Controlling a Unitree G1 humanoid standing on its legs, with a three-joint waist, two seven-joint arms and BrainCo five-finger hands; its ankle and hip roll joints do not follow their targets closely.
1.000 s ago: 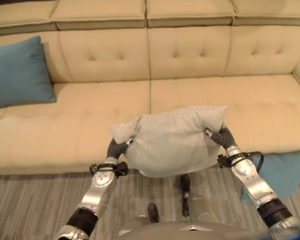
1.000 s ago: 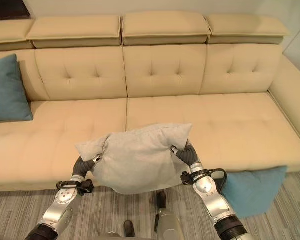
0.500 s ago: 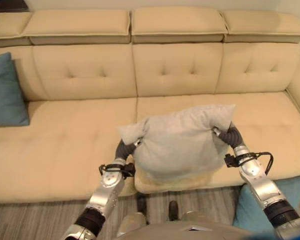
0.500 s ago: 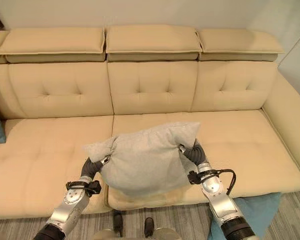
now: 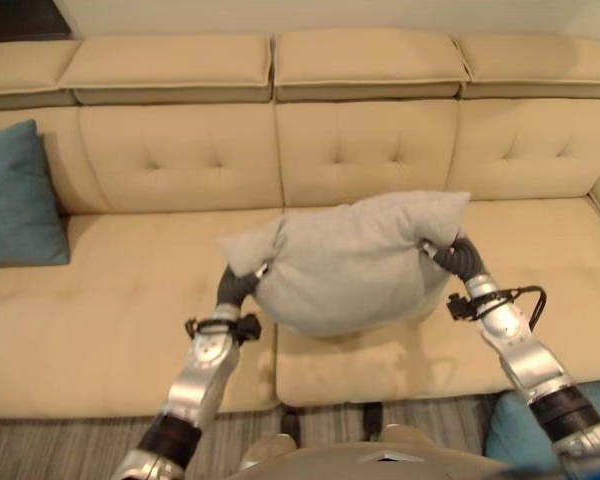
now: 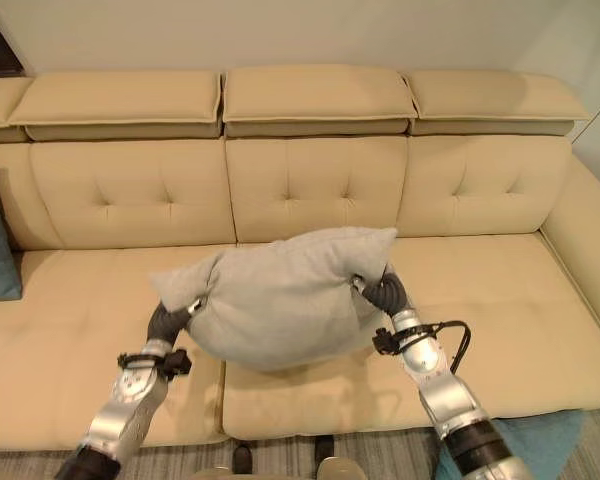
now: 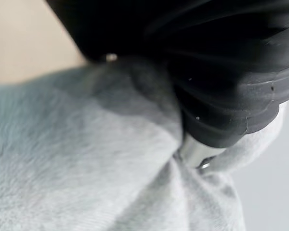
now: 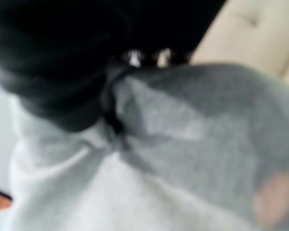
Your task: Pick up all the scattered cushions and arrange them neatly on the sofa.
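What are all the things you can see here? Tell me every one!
Grey cushion: one, light grey, held up over the sofa seat between both robot hands.
Teal cushion: one, propped against the sofa's left end.
Second teal cushion: one, on the floor at the sofa's front right.
Sofa: one, beige, tufted back.
Floor: grey striped.
Left robot hand: gripping the grey cushion's left side.
Right robot hand: gripping its right side.

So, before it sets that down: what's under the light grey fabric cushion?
Under the light grey fabric cushion, held up by the left hand and right hand, lies bare beige tufted sofa seat. The patch directly beneath is hidden.
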